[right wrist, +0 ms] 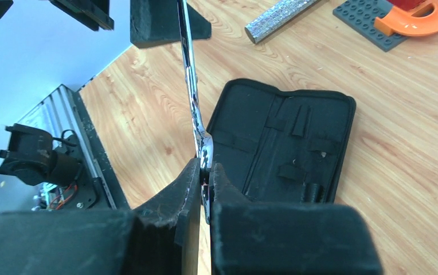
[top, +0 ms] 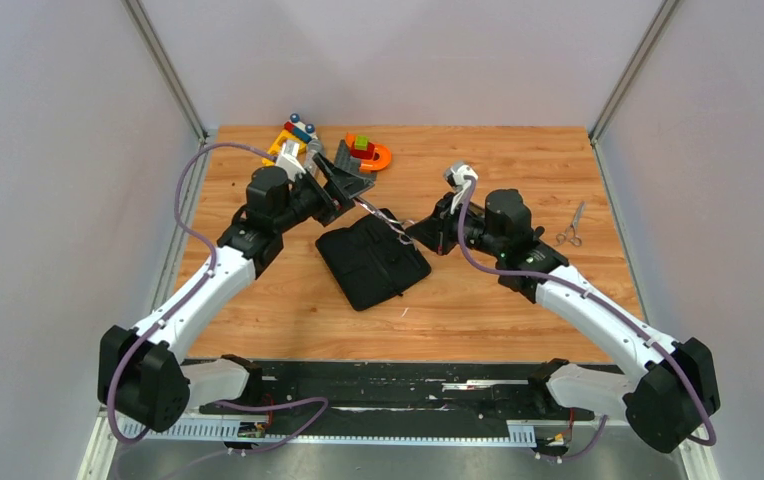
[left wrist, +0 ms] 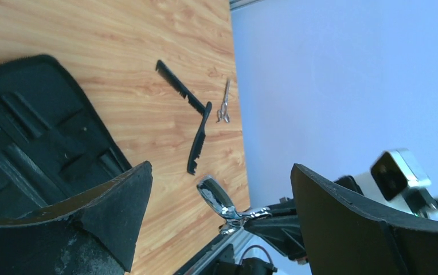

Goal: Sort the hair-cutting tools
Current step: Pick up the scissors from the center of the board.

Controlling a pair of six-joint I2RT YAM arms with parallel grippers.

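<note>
My right gripper [right wrist: 205, 166] is shut on one end of a long slim chrome tool [right wrist: 191, 86] and holds it above the open black case [right wrist: 285, 137]. The tool's other end [left wrist: 216, 197] lies between the fingers of my left gripper [left wrist: 221, 172], which is open and does not touch it. In the top view the tool [top: 383, 220] spans from my left gripper [top: 353, 190] to my right gripper [top: 416, 235]. The small silver scissors [top: 571, 225] lie on the table at the right, also in the left wrist view [left wrist: 224, 102]. The long black comb [left wrist: 173, 86] and the shorter black comb-like tool [left wrist: 199, 137] lie next to them.
The black case [top: 373, 262] lies open in the middle of the wooden table. A grey cylinder [right wrist: 280, 17], a grey baseplate [right wrist: 366, 23] with an orange ring [right wrist: 423, 17] and colourful toy blocks [top: 293, 135] sit at the far edge. White walls close in the sides.
</note>
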